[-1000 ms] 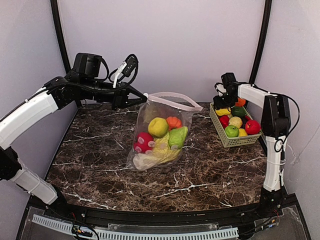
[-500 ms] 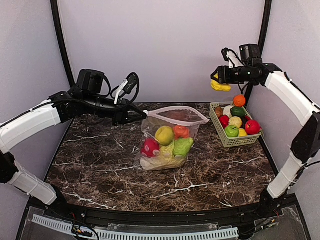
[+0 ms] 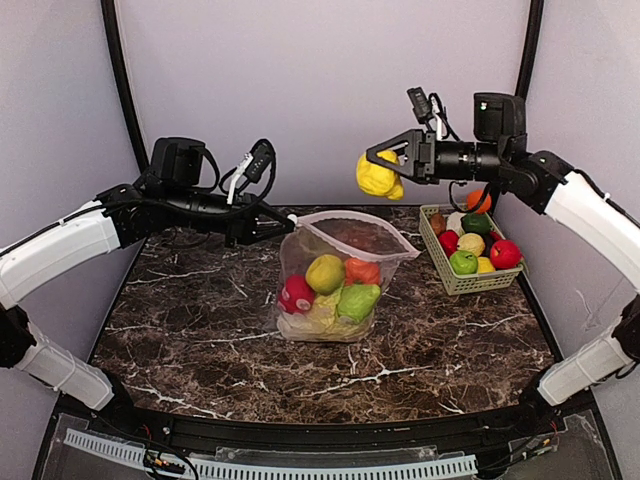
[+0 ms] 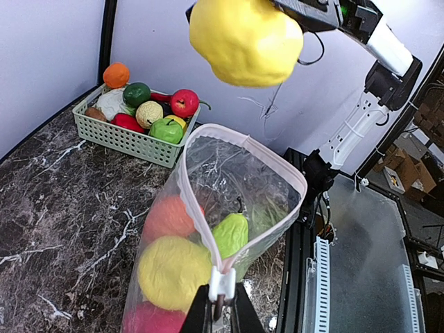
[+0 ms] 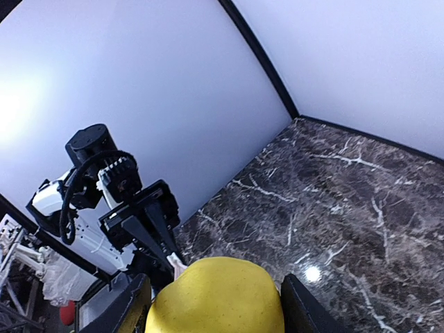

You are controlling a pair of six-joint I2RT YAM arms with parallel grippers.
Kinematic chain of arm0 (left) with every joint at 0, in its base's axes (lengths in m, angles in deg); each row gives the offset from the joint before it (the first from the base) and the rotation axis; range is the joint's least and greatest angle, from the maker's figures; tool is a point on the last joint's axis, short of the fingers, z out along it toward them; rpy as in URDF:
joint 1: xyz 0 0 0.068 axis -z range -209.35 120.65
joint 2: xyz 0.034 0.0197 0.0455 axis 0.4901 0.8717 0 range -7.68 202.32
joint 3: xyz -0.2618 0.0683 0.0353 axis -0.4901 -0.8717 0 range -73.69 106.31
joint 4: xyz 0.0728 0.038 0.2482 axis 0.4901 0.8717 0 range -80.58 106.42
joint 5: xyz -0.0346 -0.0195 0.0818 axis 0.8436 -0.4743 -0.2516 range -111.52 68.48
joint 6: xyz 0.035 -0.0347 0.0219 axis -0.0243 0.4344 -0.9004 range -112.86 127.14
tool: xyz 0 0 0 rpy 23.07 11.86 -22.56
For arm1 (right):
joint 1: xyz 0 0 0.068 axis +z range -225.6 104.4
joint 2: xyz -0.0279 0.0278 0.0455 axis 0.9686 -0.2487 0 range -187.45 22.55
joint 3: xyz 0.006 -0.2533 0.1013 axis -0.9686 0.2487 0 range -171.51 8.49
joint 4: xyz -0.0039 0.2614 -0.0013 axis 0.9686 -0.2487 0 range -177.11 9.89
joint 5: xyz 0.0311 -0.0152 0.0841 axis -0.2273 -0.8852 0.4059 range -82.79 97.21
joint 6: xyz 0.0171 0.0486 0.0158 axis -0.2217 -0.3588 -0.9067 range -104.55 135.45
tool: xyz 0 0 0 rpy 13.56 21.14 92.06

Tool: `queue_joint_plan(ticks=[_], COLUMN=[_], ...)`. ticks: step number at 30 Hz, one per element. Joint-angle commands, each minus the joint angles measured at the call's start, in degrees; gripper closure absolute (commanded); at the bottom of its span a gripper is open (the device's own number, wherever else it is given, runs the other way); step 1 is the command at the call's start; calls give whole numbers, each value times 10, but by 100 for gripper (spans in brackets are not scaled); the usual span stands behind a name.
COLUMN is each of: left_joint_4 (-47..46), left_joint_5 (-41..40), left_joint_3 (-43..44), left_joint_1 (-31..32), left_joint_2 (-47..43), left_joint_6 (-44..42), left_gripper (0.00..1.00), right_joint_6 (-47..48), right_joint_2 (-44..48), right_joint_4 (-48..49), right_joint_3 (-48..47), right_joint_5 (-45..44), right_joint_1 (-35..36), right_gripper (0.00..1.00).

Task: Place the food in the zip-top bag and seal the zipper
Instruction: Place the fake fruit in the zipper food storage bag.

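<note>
Loading is the step in hand: the right gripper (image 3: pixel 388 172), upper middle of the top view, is clamped on a lumpy yellow fruit (image 3: pixel 376 178) (probably the lemon) in the air close to the open zip-top bag (image 3: pixel 330 300) at the centre, while the left gripper (image 4: pixel 220 312) is pinched together on the slider end of the zipper (image 4: pixel 183 177) and holds the mouth up. Next, I judge, the fruit must come squarely over the mouth and be released inside, then the zipper closed. The dark marble table (image 3: pixel 200 330) has pale walls (image 3: pixel 320 80) around, and a green basket (image 3: pixel 470 283) of other fruits at right.
</note>
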Motion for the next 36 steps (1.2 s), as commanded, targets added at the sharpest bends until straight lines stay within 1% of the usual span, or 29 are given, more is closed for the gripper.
queue_joint_plan(ticks=[1,5,12,17,23,28,30,33,36], left_joint_4=[-24,-25,-31,-33,-33,-34,-34,-33,-33], left_joint_5=[11,9,9,9,9,10,12,13,15], left_joint_3=[-4,-4,-5,-5,-7,-8,-8,-7,-8], left_joint_1=[1,1,0,1,0,1,1,0,0], left_joint_2=[-17,-17,-15,-15,-17,-18,-19,-20,-22], left_joint_6=[8,9,11,10,11,10,10,9,9], left_gripper=[99,99,99,99,99,99,99,99,99], right_joint_6=[-76,-106,-98,-72,-53,-33,-23,24,101], right_joint_2=[-2,6,9,0,0,7,11,20,31], right_joint_4=[81,124,102,57,33,14,9,-4,-21], right_joint_3=[54,99,122,110,101,89,85,67,51], right_joint_5=[28,17,-44,-77,-76,-83,-81,-62,-32], right_joint_1=[39,73,89,92,92,92,92,92,93], right_gripper=[60,61,59,48,30,21,19,17,10])
